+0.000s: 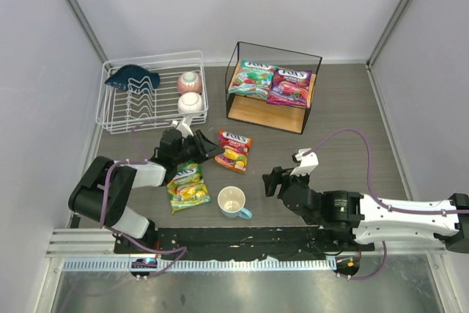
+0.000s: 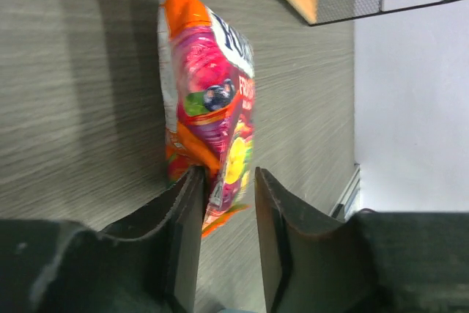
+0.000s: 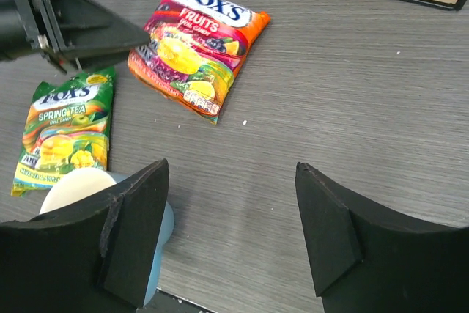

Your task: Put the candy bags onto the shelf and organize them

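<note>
The shelf (image 1: 308, 111) stands at the back with the teal-green bag (image 1: 250, 78) and the purple bag (image 1: 290, 87) lying side by side on its board. The orange-red bag (image 1: 234, 149) lies flat on the table; it also shows in the left wrist view (image 2: 212, 100) and the right wrist view (image 3: 194, 45). My left gripper (image 1: 213, 149) (image 2: 228, 174) is at its left edge, jaws slightly apart around the bag's corner, with a gap on one side. The yellow-green bag (image 1: 187, 186) (image 3: 66, 126) lies nearer the arms. My right gripper (image 1: 274, 181) (image 3: 231, 170) is wide open and empty over bare table.
A white cup with a blue handle (image 1: 233, 201) (image 3: 73, 185) stands just left of my right gripper. A white wire dish rack (image 1: 152, 93) with two bowls and a dark blue item is at the back left. Walls enclose the table.
</note>
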Action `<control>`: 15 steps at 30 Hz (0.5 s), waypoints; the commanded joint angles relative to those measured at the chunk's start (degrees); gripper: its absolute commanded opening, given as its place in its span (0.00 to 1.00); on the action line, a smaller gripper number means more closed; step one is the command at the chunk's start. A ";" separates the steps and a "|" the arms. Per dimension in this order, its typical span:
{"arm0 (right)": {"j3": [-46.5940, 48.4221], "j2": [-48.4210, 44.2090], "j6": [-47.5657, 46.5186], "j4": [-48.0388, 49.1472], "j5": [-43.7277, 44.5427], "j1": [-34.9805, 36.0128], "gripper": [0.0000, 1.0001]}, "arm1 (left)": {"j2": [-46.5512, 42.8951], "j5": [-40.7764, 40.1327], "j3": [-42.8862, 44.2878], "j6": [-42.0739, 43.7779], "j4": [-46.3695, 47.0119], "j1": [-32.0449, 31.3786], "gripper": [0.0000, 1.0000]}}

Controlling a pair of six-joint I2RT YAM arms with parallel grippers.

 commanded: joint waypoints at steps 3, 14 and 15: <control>-0.35 2.06 8.48 1.21 -1.02 -6.63 0.76 | 2.53 -1.56 -0.69 3.73 0.02 -0.54 0.54; -5.89 12.24 2.52 25.63 -26.70 -23.52 0.77 | -4.23 -12.72 3.97 15.77 -20.72 -1.42 0.78; -5.71 13.48 1.82 28.96 -27.85 -23.87 0.77 | -4.67 -13.60 4.23 16.56 -21.78 -1.51 0.78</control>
